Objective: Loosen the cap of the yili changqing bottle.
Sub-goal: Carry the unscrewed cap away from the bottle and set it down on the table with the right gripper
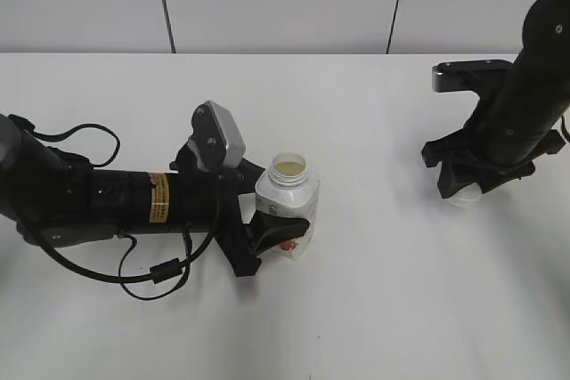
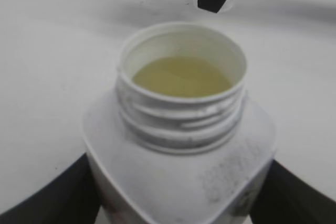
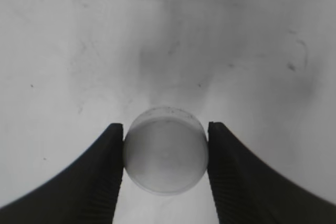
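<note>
The yili changqing bottle (image 1: 289, 186) stands upright on the white table, near the middle, with a strawberry label low on its side. Its threaded neck (image 2: 181, 114) is bare and yellowish liquid shows inside. My left gripper (image 1: 287, 222) is shut on the bottle's body, one black finger (image 2: 50, 195) on each side. The cap (image 3: 165, 153) is off the bottle. It sits between the ribbed pads of my right gripper (image 3: 166, 156), which is shut on it. That gripper (image 1: 467, 186) hangs low over the table at the far right, with the cap (image 1: 463, 197) showing white beneath it.
The left arm (image 1: 107, 198) lies low across the table's left side with loose black cables (image 1: 151, 269) beside it. The table's far edge (image 1: 267, 52) meets a pale panelled wall. Bare table (image 1: 374, 246) lies between the bottle and the right arm.
</note>
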Robot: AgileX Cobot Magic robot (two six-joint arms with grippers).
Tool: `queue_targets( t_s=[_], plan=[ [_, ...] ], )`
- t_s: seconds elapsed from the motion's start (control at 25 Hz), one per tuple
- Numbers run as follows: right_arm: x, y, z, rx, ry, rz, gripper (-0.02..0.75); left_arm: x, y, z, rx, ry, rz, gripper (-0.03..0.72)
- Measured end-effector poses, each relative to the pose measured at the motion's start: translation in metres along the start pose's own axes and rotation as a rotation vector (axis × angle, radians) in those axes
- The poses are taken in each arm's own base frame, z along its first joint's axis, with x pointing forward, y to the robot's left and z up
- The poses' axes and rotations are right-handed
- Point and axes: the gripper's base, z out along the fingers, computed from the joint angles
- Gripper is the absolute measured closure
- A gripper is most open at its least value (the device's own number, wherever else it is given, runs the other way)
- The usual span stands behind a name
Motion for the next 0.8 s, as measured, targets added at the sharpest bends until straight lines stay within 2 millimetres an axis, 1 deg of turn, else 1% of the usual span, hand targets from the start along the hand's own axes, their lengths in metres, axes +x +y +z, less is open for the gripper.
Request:
queue_targets(
  t_s=[0.16, 0.44, 0.56, 0.68, 0.8],
  plan=[
    [-0.002, -0.001, 0.016, 0.001, -0.002, 0.005, 0.351, 0.0, 0.0, 0.0, -0.002, -0.001, -0.002, 0.21],
    [-0.003, -0.001, 0.017, 0.0, -0.02, 0.009, 0.349, 0.0, 0.0, 0.0, -0.003, -0.001, -0.001, 0.212],
    [-0.003, -0.001, 0.017, 0.0, -0.022, 0.009, 0.306, 0.0, 0.0, 0.0, -0.004, -0.001, -0.002, 0.214],
    [-0.003, -0.001, 0.017, 0.0, -0.022, 0.01, 0.234, 0.0, 0.0, 0.0, -0.004, -0.001, 0.0, 0.214],
    [-0.003, -0.001, 0.017, 0.0, -0.022, 0.01, 0.194, 0.0, 0.0, 0.0, -0.004, -0.001, 0.001, 0.214]
  ],
)
